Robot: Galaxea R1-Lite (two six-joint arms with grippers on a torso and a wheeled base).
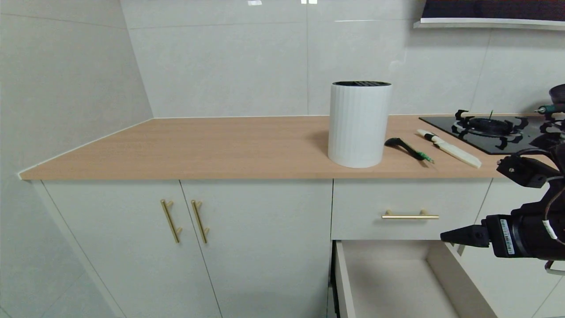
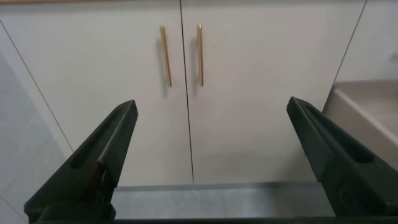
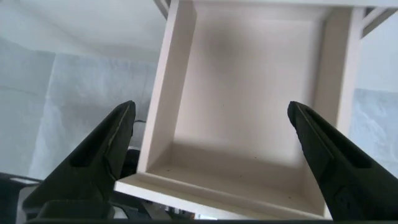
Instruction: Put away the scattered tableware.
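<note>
Pale wall tiles back a wooden worktop (image 1: 220, 145) that runs to a black hob (image 1: 485, 128) at its right end.

The right claw (image 3: 211, 107) hangs above the open drawer (image 3: 155, 124). Its two fingers are spread wide with nothing between them, and they touch nothing. The left claw (image 2: 211, 102) is spread just as wide and also holds nothing. It faces the two cupboard doors (image 2: 249, 93) below the worktop.

Near the front edge of the worktop, toward the hob end, stands one white ribbed holder (image 1: 359, 126), upright, with a dark slotted top. One black spoon (image 1: 408, 149) with a green-tipped handle lies flat just beside the holder on the hob side. I cannot tell whether the two touch. One knife (image 1: 449, 148) in a cream sheath lies flat between the spoon and the hob, apart from both, with its far end pointing at the front edge.

Under the worktop I count two drawers. The upper drawer (image 1: 375, 203) is shut and has one gold handle (image 1: 410, 216). The lower one is pulled out. The two doors carry one upright gold handle each.
</note>
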